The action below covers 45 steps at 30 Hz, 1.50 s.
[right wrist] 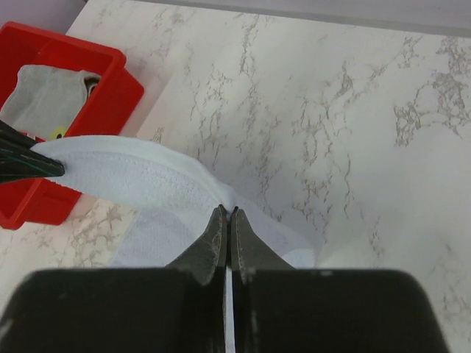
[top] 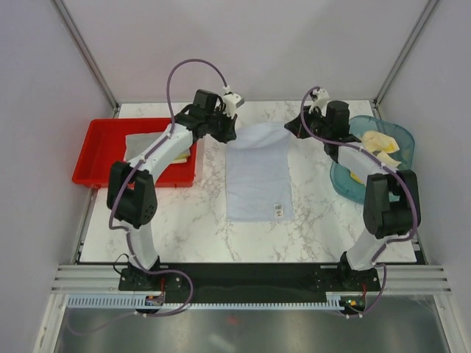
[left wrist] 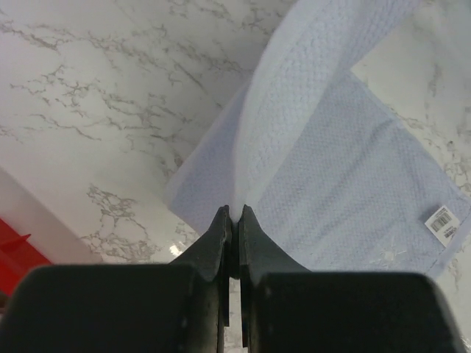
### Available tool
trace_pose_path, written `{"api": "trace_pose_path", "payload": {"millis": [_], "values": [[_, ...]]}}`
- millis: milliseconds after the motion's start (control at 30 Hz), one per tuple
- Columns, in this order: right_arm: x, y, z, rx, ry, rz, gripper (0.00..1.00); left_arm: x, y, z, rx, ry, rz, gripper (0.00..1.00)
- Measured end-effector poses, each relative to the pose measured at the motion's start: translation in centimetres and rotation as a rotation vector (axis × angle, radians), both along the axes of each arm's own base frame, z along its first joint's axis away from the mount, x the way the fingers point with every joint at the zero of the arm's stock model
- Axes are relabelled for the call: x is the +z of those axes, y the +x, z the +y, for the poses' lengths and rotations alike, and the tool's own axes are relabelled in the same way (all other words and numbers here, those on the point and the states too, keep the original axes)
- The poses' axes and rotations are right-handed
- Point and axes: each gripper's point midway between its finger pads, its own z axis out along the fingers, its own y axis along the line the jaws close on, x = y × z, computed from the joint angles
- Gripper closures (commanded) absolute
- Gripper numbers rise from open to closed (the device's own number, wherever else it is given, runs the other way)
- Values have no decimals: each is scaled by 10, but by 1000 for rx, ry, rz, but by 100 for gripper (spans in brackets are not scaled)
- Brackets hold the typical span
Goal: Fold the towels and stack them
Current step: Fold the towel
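Pale towel, far edge raised, is pinched by left gripper and right gripper.

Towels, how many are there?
3 I can tell apart: a pale towel mid-table, pinched by the left gripper and right gripper; a grey towel in the red tray; yellow cloth in the teal basket, maybe more than one bunched there.
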Motion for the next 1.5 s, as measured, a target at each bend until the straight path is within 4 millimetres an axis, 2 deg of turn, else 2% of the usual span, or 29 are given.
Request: {"api": "trace_pose_path", "payload": {"millis": [167, 267, 367, 467, 633, 767, 967, 1200, 1300, 1400, 1467, 1500], "values": [[3, -51, -8, -6, -15, 3, 99, 13, -51, -7, -56, -9, -22, 98], [-3, -76, -12, -15, -12, 20, 99, 8, -76, -7, -80, -3, -11, 98], [-15, -103, -13, -22, 1, 53, 98, -7, -94, -5, -92, 7, 14, 98], [-30, -131, -10, -23, 18, 97, 97, -32, -114, -1, -101, 41, 68, 98], [-44, -168, -5, -17, 46, 138, 97, -62, -142, 2, -111, 107, 122, 98], [-50, -183, -8, -31, 60, 153, 97, -65, -154, 3, -108, 123, 123, 98], [-66, -203, -7, -44, 102, 205, 95, -60, -156, 9, -74, 151, 69, 98], [-88, -225, -3, -56, 145, 274, 92, -74, -168, 14, -69, 197, 78, 98], [-92, -233, -3, -64, 163, 290, 92, -79, -173, 14, -75, 208, 82, 88], [-96, -238, -3, -69, 178, 306, 91, -85, -178, 14, -78, 223, 89, 84], [-102, -242, -3, -74, 185, 323, 88, -89, -182, 14, -80, 233, 96, 82], [-104, -245, -3, -77, 189, 332, 85, -90, -184, 14, -82, 235, 99, 76]]}}
